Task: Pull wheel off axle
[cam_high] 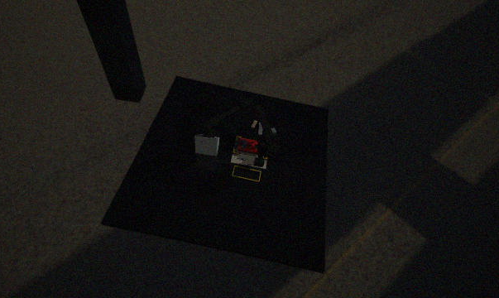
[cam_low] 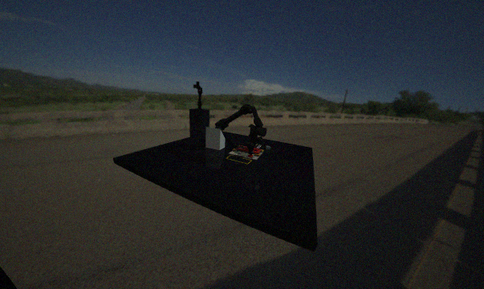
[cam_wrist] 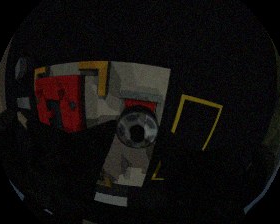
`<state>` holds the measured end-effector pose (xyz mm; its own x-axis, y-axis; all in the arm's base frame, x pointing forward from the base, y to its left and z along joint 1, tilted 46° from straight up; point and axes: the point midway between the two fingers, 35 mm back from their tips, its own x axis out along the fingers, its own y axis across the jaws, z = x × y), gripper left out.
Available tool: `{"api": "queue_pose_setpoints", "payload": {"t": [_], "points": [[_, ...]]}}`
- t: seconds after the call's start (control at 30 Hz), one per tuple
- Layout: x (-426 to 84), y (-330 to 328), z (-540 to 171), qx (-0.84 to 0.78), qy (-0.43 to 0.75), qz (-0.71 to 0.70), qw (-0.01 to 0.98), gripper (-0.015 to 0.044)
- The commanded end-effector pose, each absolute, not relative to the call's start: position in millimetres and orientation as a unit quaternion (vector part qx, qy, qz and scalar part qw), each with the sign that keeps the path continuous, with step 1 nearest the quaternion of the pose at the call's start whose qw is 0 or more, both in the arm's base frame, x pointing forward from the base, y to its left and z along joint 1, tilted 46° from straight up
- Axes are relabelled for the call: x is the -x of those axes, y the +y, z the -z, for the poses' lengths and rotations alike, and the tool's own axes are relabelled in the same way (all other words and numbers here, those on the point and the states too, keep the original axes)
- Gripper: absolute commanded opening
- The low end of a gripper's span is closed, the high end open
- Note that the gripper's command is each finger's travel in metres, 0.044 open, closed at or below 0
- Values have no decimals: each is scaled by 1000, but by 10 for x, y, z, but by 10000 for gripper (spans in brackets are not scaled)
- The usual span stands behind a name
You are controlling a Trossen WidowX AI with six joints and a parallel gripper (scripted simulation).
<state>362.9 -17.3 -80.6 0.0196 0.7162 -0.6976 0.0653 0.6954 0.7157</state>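
Observation:
The wheel, dark-tyred with a grey hub, sits between the fingers in the wrist view. My gripper is shut on it, over the pale board. The hub's centre looks dark; I cannot tell whether the axle is still inside it. A red part shows just behind the wheel. The marked area is a yellow outline on the table beside the board; the wheel is outside it. The dark fingers hide part of the outline in the wrist view.
A red block stands on the board beside yellow corner pieces. A light grey box stands to the board's left in the top and exterior views. Small pale pieces lie behind the board. A dark pillar stands beyond the table.

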Motion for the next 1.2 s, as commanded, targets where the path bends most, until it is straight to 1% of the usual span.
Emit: {"api": "queue_pose_setpoints", "payload": {"t": [0.0,1.17], "points": [[-3618,-324,699,-309,650,-239,652,0],[-3609,-451,576,-310,649,-239,652,0]]}}
